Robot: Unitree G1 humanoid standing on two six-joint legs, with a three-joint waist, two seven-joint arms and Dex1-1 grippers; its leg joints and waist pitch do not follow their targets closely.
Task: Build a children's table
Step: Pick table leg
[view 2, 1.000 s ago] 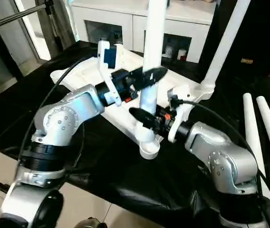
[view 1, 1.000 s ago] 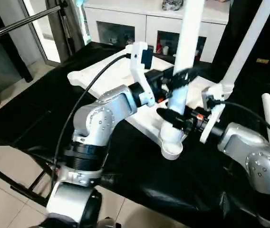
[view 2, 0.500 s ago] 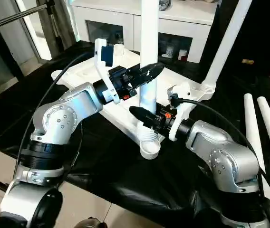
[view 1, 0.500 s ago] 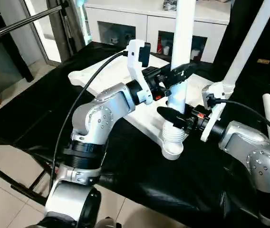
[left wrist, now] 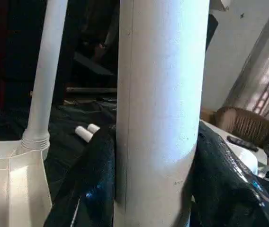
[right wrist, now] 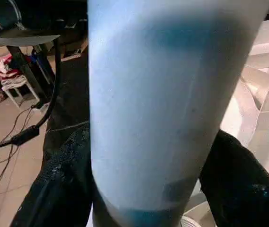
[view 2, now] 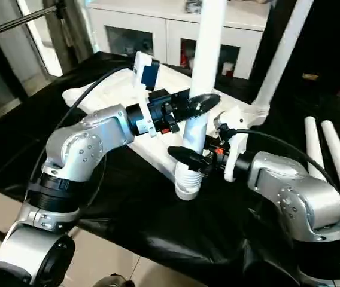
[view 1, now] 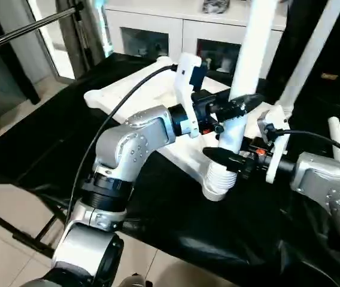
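The white plastic rectangular table top (view 1: 140, 95) lies underside up on the black-draped bench (view 1: 38, 143). A long tapered white tube leg (view 1: 242, 101) stands tilted in the near round corner socket (view 1: 216, 190), its ribbed end not fully seated.

The left gripper (view 1: 237, 107) clasps this leg higher up, its black fingers (left wrist: 94, 184) pressed against both sides. The right gripper (view 1: 224, 158) sits lower, just above the ribbed end; its fingers (right wrist: 58, 189) flank the tube, but I cannot tell whether they are gripping it or have let go.

The risk, as I judge it, is the lean: pushed down at this angle, the ribbed end could jam or skip out of the socket, and the light top might slide across the cloth. If the lower grip is slack, the leg could also swing about the upper one.

Count: one top; four legs, one already standing in the far corner (view 1: 304, 60), one in hand, two lying loose (view 2: 325, 155) on the bench at the right.
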